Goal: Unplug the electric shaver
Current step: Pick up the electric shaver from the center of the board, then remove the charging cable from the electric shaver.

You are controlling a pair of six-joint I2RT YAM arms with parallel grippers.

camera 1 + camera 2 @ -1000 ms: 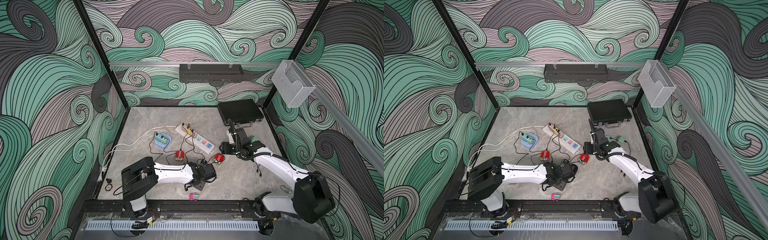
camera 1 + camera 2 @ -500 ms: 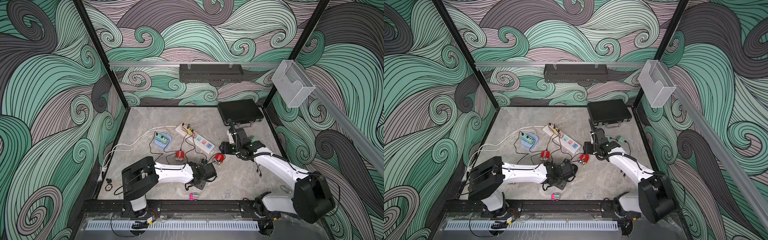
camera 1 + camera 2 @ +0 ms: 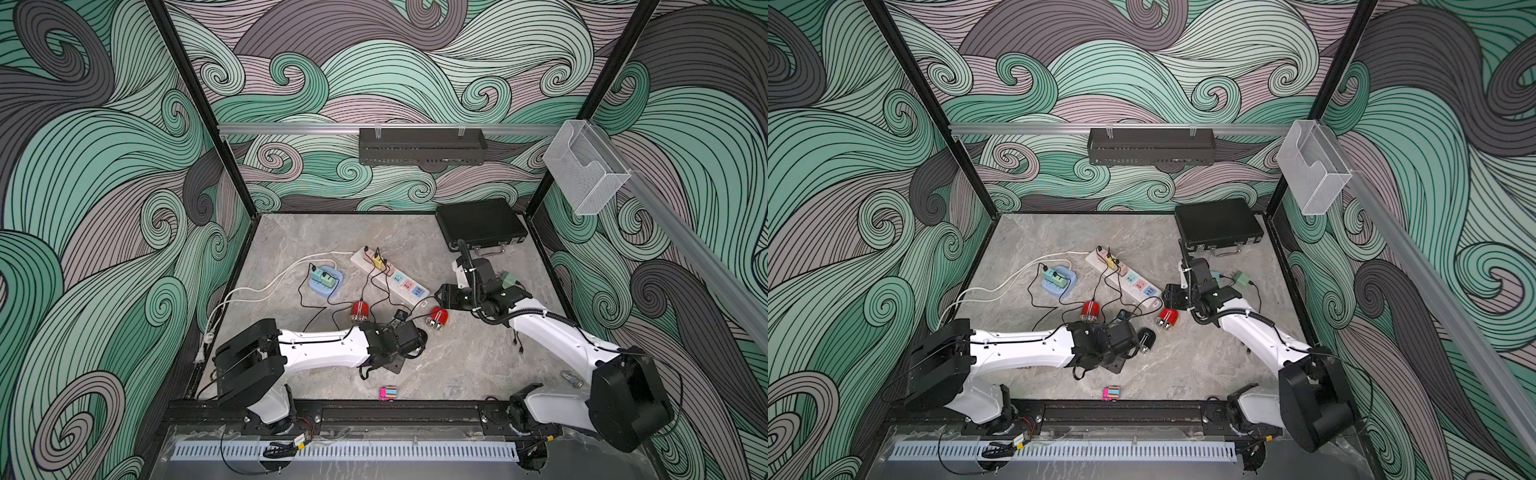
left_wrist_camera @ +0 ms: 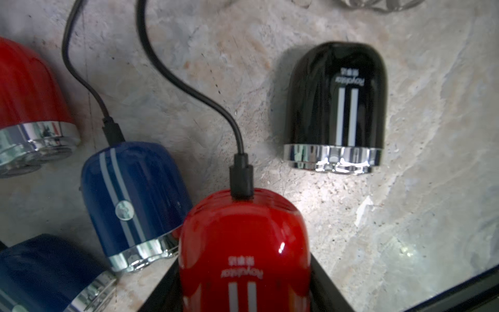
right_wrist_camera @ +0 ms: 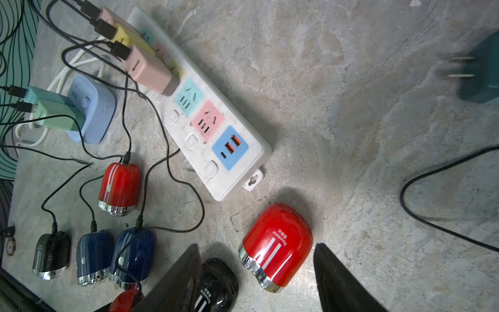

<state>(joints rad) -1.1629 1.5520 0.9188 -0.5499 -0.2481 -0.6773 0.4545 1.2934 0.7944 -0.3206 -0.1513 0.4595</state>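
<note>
Over the last second the left gripper (image 4: pixel 244 272) has been drawn in from a wider stance, and the glossy red dome-shaped electric shaver (image 4: pixel 243 229) is now seen clamped between its dark fingers (image 4: pixel 326 294); the body is thus judged secured, so that the black cable plug (image 4: pixel 241 175) can be pulled free; that plug is still seated, so the unplugging is not yet done; the shaver's long axis is laid along the gripper's reach, its rounded tail and socket pointed forward, just ahead of the fingertips, its shaving head hidden back between the jaws; the right gripper (image 5: pixel 255 245) is held open, a second red shaver (image 5: pixel 275 243), cable-free, lying untouched between its spread jaws on the grey marbled tabletop (image 5: pixel 351 135).
</note>
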